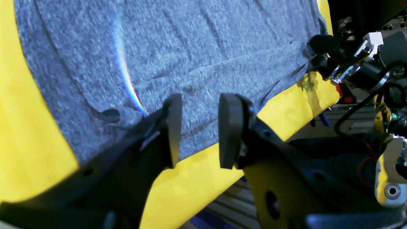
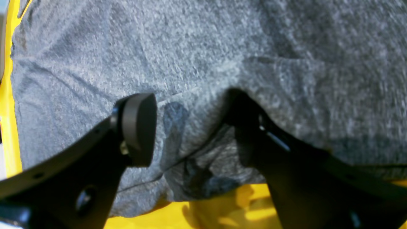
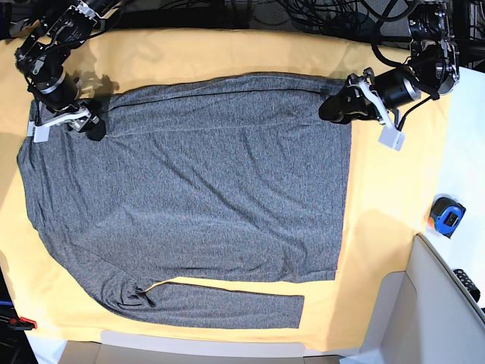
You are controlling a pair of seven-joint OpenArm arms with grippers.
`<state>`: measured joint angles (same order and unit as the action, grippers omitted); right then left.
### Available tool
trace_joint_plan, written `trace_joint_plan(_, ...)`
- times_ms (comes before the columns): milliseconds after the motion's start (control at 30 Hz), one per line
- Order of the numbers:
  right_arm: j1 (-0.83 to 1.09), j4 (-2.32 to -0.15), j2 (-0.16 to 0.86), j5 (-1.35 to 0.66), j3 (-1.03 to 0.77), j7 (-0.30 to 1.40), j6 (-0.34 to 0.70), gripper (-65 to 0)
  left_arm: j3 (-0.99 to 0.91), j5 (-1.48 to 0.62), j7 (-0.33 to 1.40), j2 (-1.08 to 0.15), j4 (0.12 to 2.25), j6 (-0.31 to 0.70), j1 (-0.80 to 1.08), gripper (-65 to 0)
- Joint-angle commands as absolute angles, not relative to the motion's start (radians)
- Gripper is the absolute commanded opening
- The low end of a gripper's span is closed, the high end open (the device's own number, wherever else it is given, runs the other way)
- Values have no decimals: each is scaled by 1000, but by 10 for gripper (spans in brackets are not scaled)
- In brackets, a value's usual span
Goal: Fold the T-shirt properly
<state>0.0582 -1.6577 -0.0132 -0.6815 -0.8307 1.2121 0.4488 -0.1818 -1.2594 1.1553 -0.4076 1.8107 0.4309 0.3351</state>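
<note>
- Lying spread flat, the T-shirt (image 3: 189, 205) stretches between the two grippers, one long sleeve folded along its top edge and the other running along its bottom edge.
- Right gripper (image 2: 187, 127), at one top corner, has its jaws spread with a fold of shirt fabric bunched between them; one finger is tucked under the cloth.
- Left gripper (image 1: 200, 127), at the opposite top corner, hangs over the shirt's edge with jaws parted, pinching nothing.
- Yellow cloth (image 3: 379, 227) lies beneath everything.
- A blue tape measure (image 3: 445, 215) sits well beyond the left gripper.
</note>
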Motion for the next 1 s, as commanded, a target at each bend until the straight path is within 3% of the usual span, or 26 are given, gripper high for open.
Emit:
trace_joint_plan(0,54,-1675,10,-679,-837,1204,449,-262,-193,-1280,1145,-420,1824,435,331,-452)
trace_joint_plan(300,61,-1761,33,-797,-894,1208,449,-261,-194,-1280,1144,-441,1825,435,332,-452)
trace_joint_plan(567,97,-1776,33,-889,-908,1316,449,-260,-194,-1280,1142,-441,1827,435,332,-452)
trace_joint_plan(967,156,-1710,-31,-1050,-1290,1322,447,-259,-194,-1280,1142,-441,1827,435,332,-452)
